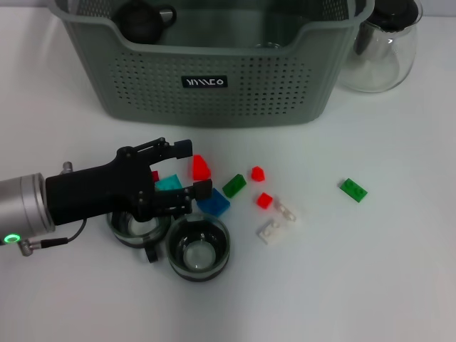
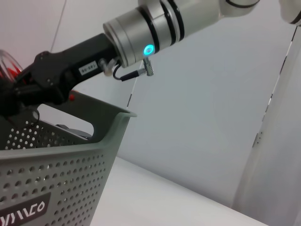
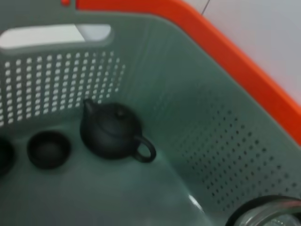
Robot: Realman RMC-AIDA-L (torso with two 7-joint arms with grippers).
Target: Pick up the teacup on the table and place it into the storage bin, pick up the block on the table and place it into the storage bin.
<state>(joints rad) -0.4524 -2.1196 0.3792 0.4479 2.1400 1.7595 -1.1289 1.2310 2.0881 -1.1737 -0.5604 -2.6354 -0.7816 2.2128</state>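
Note:
My left gripper (image 1: 194,169) is well above the table, open. Two glass teacups (image 1: 198,247) (image 1: 135,224) stand just in front of it, the second partly under the gripper body. The grey-green storage bin (image 1: 214,92) stands behind; its perforated wall also shows in the left wrist view (image 2: 56,174). My right gripper (image 2: 19,92) shows only in the left wrist view, held above the bin's rim. The right wrist view looks down into the bin (image 3: 225,141), where a glass rim (image 3: 268,209) shows at the edge.
A black teapot (image 1: 142,20) (image 3: 110,132) and a small black cup (image 3: 48,149) lie in the bin. A clear glass pitcher (image 1: 381,43) stands to the bin's right. Blue (image 1: 214,203), teal (image 1: 169,182), green (image 1: 234,185) (image 1: 353,189), small red (image 1: 264,200) and white (image 1: 271,231) blocks lie scattered on the table.

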